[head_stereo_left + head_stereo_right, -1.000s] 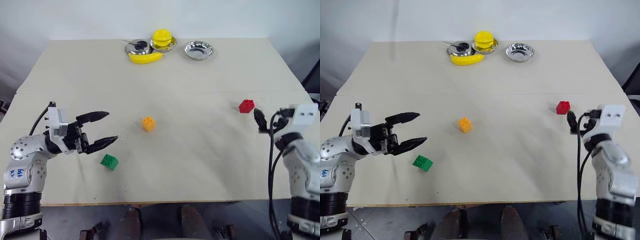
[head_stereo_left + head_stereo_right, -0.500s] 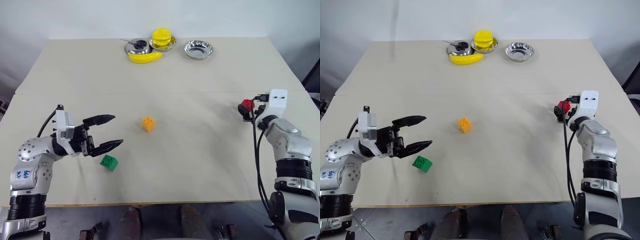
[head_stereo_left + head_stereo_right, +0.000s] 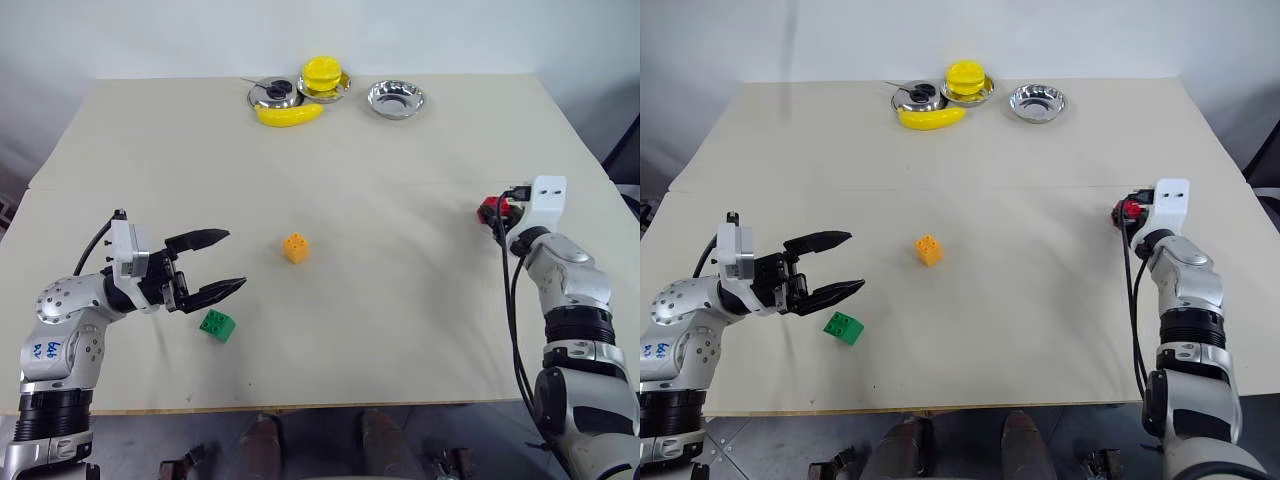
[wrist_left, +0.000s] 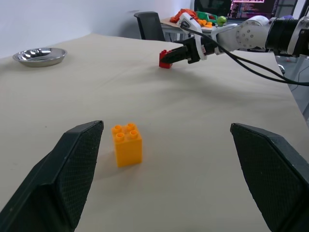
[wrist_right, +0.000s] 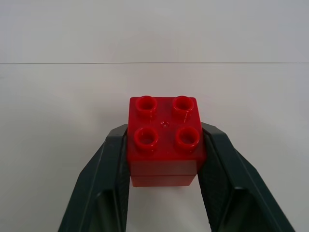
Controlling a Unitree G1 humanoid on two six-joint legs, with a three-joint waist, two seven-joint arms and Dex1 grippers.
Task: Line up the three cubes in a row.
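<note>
Glossy plastic on the red cube [image 5: 165, 140], studs catching a soft sheen, and it sits between matt black fingers [image 5: 106, 188] with a finely textured face. The orange-yellow cube [image 4: 127, 144] reads as smooth, shiny plastic too, same for the green cube [image 3: 218, 324]. The tabletop [image 3: 400, 300] looks matt, pale beige, slightly grainy like board or cloth. At the far edge, a polished metal bowl [image 3: 396, 98] gleams mirror-bright, beside a smooth yellow banana [image 3: 290, 115].
</note>
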